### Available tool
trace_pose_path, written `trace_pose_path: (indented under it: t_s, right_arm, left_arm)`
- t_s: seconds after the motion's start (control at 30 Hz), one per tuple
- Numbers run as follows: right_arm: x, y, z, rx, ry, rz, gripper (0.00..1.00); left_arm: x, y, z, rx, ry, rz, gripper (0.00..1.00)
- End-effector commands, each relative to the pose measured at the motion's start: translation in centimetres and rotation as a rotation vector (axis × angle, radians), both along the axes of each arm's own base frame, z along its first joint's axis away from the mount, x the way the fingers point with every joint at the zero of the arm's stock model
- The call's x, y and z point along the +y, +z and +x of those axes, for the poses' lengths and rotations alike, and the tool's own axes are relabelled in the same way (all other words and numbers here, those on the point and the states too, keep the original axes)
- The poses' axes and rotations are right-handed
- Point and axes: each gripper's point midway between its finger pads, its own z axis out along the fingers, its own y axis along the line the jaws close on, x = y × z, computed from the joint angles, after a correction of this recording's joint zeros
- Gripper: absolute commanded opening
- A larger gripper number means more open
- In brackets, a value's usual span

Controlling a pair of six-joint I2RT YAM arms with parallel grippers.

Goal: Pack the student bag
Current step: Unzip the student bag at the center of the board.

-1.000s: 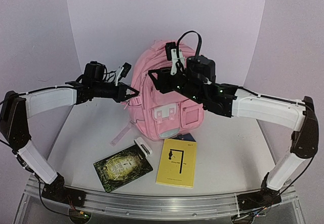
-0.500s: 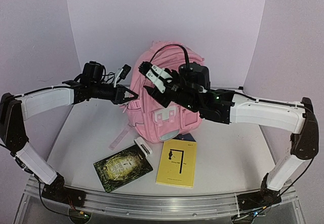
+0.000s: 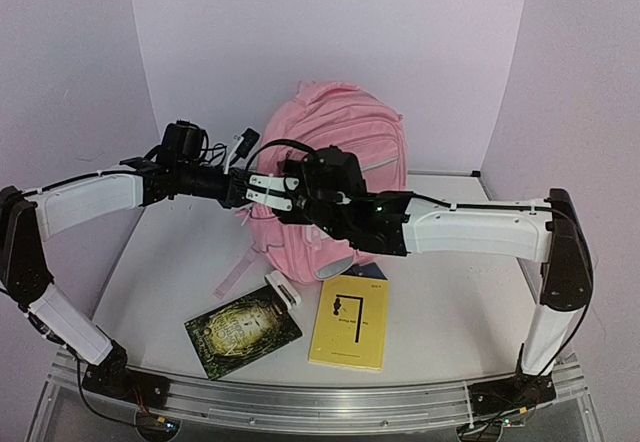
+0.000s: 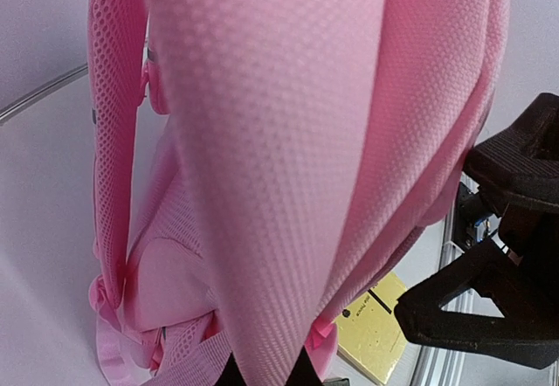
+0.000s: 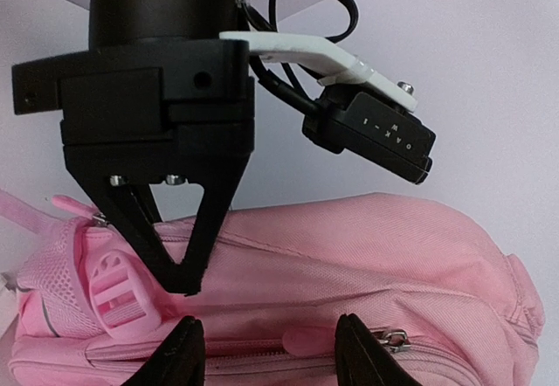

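Pinching the padded strap (image 4: 262, 185), left gripper (image 5: 186, 283) was clenched on the student bag (image 3: 350, 132), standing upright between both grippers. Soft, floppy, probably light: best grabbed by strap or zip pull (image 5: 304, 341). Right gripper (image 5: 266, 351) hung spread, empty, just above it.

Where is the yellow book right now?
In the top view, the flat yellow paperback book lies on the white table, just in front of the big pink fabric backpack and right of the dark green book.
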Motion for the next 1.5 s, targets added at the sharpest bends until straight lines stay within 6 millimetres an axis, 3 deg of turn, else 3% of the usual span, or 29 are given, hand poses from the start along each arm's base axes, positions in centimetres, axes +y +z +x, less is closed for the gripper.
trace_pose_path:
  t_s: [0.0, 0.23, 0.37, 0.53, 0.63, 0.77, 1.0, 1.1, 1.17, 1.23, 1.27, 1.3, 1.47]
  right_arm:
    - [-1.6, 2.8, 2.3, -0.140, -0.155, -0.043, 0.47]
    - [-2.1, 4.3, 3.1, -0.203, -0.216, -0.058, 0.35]
    - [-2.1, 5.0, 3.4, -0.224, -0.242, -0.053, 0.13]
    - [-2.9, 9.6, 3.0, -0.270, -0.259, 0.162, 0.00]
    - [-3.9, 12.7, 2.7, -0.262, -0.278, 0.330, 0.00]
    - [-5.0, 14.8, 2.5, -0.205, -0.298, 0.508, 0.00]
    - [-9.1, 16.7, 4.0, -0.079, -0.329, 0.759, 0.00]
    - [-9.7, 16.9, 4.3, 0.064, -0.218, 0.832, 0.00]
    - [-9.2, 16.9, 2.9, 0.122, -0.084, 0.811, 0.00]
    - [-8.6, 16.2, 1.5, 0.136, 0.006, 0.752, 0.12]
    - [-8.4, 15.9, 1.0, 0.142, 0.033, 0.731, 0.29]
    - [-8.3, 15.6, 0.7, 0.146, 0.047, 0.713, 0.38]
    - [-6.6, 14.6, 0.2, 0.210, 0.101, 0.617, 0.64]
  left_arm:
    - [0.0, 5.7, -1.6, -0.134, -0.042, -0.074, 0.00]
    - [0.2, 6.1, -1.7, -0.143, -0.032, -0.073, 0.00]
    - [0.2, 5.7, -1.5, -0.156, -0.030, -0.058, 0.00]
    - [0.3, 4.8, -0.8, -0.156, -0.005, -0.033, 0.00]
    - [0.3, 4.5, -0.6, -0.153, 0.002, -0.027, 0.00]
    - [0.4, 4.1, -0.4, -0.152, 0.014, -0.018, 0.00]
    - [1.1, 2.9, 0.3, -0.153, 0.070, 0.018, 0.00]
    - [1.2, 2.7, 0.4, -0.145, 0.078, 0.021, 0.00]
    - [1.2, 2.5, 0.5, -0.138, 0.081, 0.024, 0.00]
    - [1.1, 2.4, 0.5, -0.134, 0.080, 0.024, 0.00]
    - [1.1, 2.4, 0.5, -0.133, 0.079, 0.023, 0.00]
    - [1.1, 2.5, 0.5, -0.135, 0.077, 0.022, 0.00]
    - [0.6, 3.2, -0.3, -0.199, 0.052, 0.025, 0.00]
